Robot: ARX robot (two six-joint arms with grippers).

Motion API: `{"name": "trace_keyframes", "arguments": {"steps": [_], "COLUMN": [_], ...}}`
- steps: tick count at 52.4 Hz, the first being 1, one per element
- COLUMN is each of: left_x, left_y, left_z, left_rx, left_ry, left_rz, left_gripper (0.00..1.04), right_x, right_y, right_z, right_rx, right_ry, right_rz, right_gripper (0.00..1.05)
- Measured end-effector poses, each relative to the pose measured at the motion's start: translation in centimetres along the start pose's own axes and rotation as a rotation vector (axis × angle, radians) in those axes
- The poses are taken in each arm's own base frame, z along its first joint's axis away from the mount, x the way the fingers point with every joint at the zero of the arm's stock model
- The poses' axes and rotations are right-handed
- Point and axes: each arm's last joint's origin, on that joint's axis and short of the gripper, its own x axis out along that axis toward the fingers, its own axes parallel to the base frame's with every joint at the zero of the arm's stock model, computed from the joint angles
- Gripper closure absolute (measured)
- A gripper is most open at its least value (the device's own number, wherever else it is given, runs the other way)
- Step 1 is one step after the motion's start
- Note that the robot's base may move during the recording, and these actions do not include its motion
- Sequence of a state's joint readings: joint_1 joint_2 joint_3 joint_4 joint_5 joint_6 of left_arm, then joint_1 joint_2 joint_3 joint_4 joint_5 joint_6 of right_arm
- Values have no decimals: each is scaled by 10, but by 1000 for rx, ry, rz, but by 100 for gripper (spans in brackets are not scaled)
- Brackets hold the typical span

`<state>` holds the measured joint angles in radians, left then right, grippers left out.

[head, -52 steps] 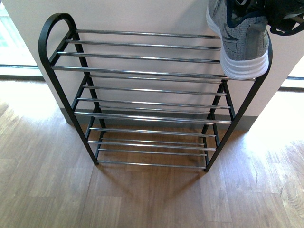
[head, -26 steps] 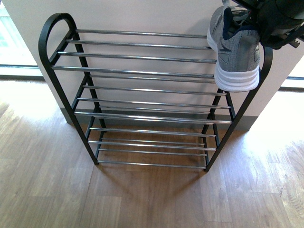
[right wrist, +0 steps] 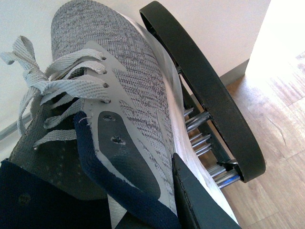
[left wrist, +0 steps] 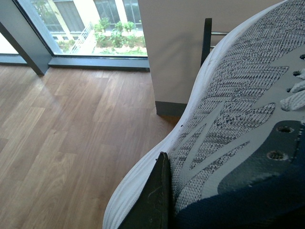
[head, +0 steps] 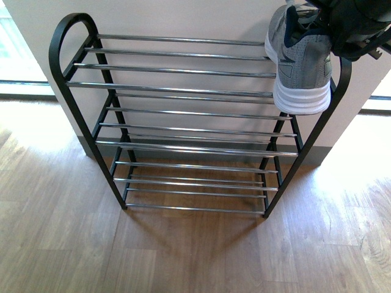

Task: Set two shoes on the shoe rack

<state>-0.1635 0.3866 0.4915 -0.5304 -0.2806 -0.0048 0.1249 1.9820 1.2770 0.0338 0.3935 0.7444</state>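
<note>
Sneaker [head: 302,61] hangs heel-down in the upper right of the frame, over the right end of the shoe rack [head: 183,90] top shelf. Its sole sits just beside the rounded black end loop [right wrist: 205,81], so it's tight there. The open bars stretch toward the upper left. The right gripper [head: 348,30] is pinching it, one finger [right wrist: 195,200] flat against the sole side and the other hidden. The left gripper [left wrist: 162,205] clamps a second sneaker [left wrist: 238,119] above the wood floor [left wrist: 71,133], finger [left wrist: 155,195] on its side.

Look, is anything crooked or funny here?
Yes. One grey sneaker is tilted at the shoe rack's right end, heel hanging over the top shelf's front bar, right gripper clamping it. The left gripper holds the other sneaker.
</note>
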Motion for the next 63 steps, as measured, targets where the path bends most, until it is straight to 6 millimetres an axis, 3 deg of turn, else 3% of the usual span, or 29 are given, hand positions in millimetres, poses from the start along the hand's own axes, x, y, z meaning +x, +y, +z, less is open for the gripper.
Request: {"name": "trace_keyframes", "arguments": {"steps": [6,14,27,50,63], "left_x": [0,0,0,0,0], "left_y": [0,0,0,0,0], "left_z": [0,0,0,0,0], "left_rx": [0,0,0,0,0], "left_ry": [0,0,0,0,0], "left_rz": [0,0,0,0,0], "left_gripper": [103,103,103,103,103], "right_x": [-3,-13,-21,-50,-89], "right_y": [1,2,11,7,-14], "right_z": [-2,0,14,40,61], "right_rx": [3,8,-22,-84,-126], "right_ry": [0,-9,-27,-95,-174], "right_rz": [25,58,160,298,501], "right_gripper": [75,53,8,9,9]}}
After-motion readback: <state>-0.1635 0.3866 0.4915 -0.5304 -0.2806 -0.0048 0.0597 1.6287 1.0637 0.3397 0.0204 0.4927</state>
